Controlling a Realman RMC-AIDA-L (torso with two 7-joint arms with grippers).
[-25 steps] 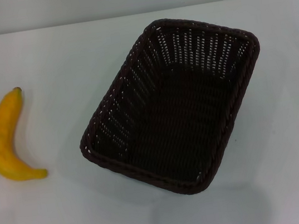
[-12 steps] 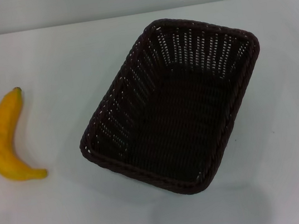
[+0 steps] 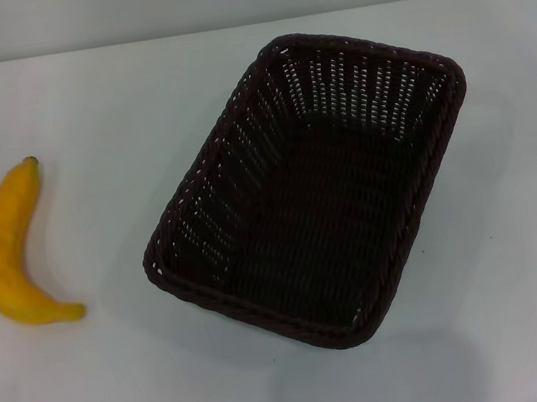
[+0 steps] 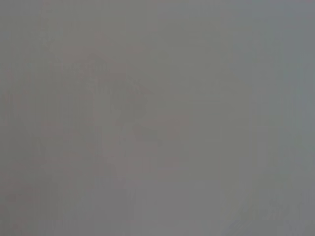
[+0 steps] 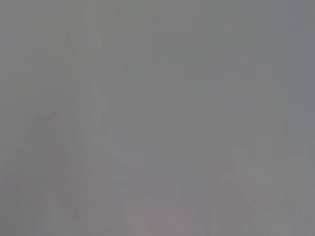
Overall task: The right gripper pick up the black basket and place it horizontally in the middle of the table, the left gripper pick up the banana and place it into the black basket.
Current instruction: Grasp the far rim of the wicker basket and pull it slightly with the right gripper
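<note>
Head view: I see 2 objects on the white tabletop (image 3: 124, 384). The black basket (image 3: 307, 190) sits upright, open side up, roughly central and a little toward the robot's right. Its long axis runs diagonally: 1 short end lies toward the far right, the other toward the near left. The interior is visible down to the woven floor, and nothing lies in it. The braided rim looks intact all the way round, and light shows through the slatted sides on the far and left walls.

The banana (image 3: 9, 255) lies flat on the tabletop, well apart from the basket, near the left edge of the view. Its dark stem tip points away from the robot and its curve bows out toward the left. It does not touch the basket.

Neither arm appears in the head view. Both wrist views give me only a flat, featureless grey field, so I cannot place either object relative to the fingers. I cannot tell from these views whether the fingers of the left gripper or of the right gripper are spread or closed, since neither set shows anywhere. Nothing is being gripped within view: basket and banana both rest free on the tabletop.
</note>
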